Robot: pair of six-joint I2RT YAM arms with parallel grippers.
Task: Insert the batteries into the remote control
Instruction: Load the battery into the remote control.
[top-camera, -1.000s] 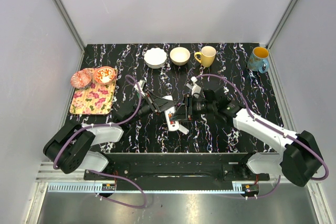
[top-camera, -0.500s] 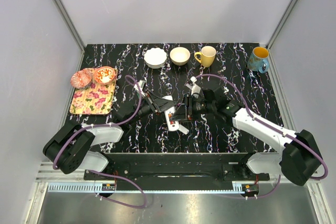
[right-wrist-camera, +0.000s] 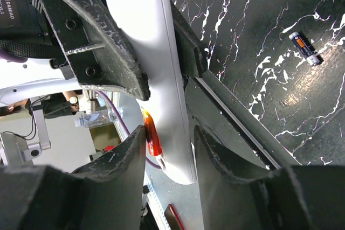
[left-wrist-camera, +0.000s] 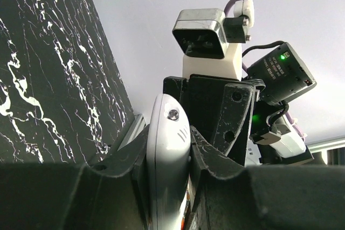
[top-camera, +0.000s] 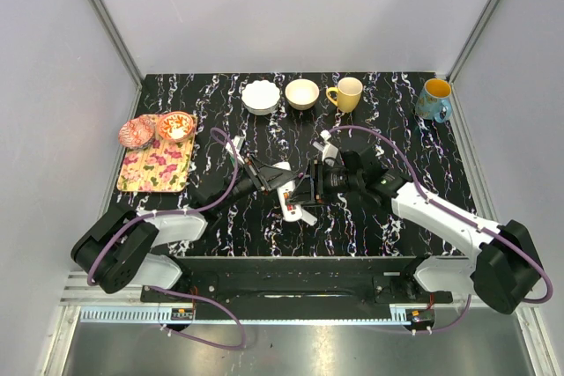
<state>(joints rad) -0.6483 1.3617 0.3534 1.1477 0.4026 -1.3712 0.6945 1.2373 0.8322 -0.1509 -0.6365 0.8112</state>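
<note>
White plastic, the remote control (left-wrist-camera: pixel 167 133) sits clamped between the fingers of the left gripper (left-wrist-camera: pixel 168 153), low in the middle of that wrist view. The right gripper (right-wrist-camera: pixel 168 138) has its fingers apart, one on either side of the remote's end (an orange battery (right-wrist-camera: pixel 151 133) lies against its edge). Farther off, at upper right, a second battery (right-wrist-camera: pixel 303 48) lies on the black marbled table (right-wrist-camera: pixel 253 20).

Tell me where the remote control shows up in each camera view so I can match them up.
Top external: remote control just below mid-frame.
Left wrist: bottom centre, a white bar standing up.
Right wrist: upper centre, running down the frame.
Shared landmark: the black marbled table, on the left in left wrist, on the right in right wrist.
</note>
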